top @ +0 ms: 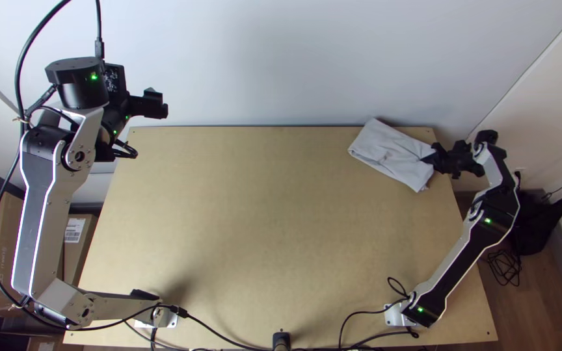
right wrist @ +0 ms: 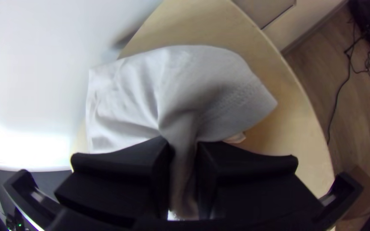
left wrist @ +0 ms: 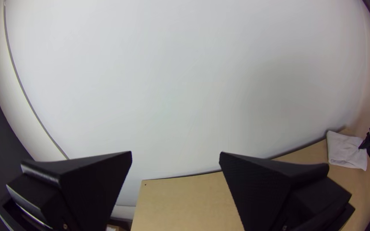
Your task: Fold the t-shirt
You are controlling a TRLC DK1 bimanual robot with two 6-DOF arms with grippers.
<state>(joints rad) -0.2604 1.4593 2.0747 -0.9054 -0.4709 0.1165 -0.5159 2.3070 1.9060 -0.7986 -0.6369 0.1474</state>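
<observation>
Right wrist view shows the t-shirt [right wrist: 206,81] bunched between the pinching right jaws; left wrist view, left jaws spread.

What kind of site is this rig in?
Probably a lab or workshop corner set up for robot trials, not a home laundry: two arms are based on a bare wooden table, black cables run along its near edge, and cardboard boxes stand beside it.

Top view looks down, left wrist faces wall [left wrist: 185,85], right sits close; all share the t-shirt [right wrist: 129,94].
</observation>
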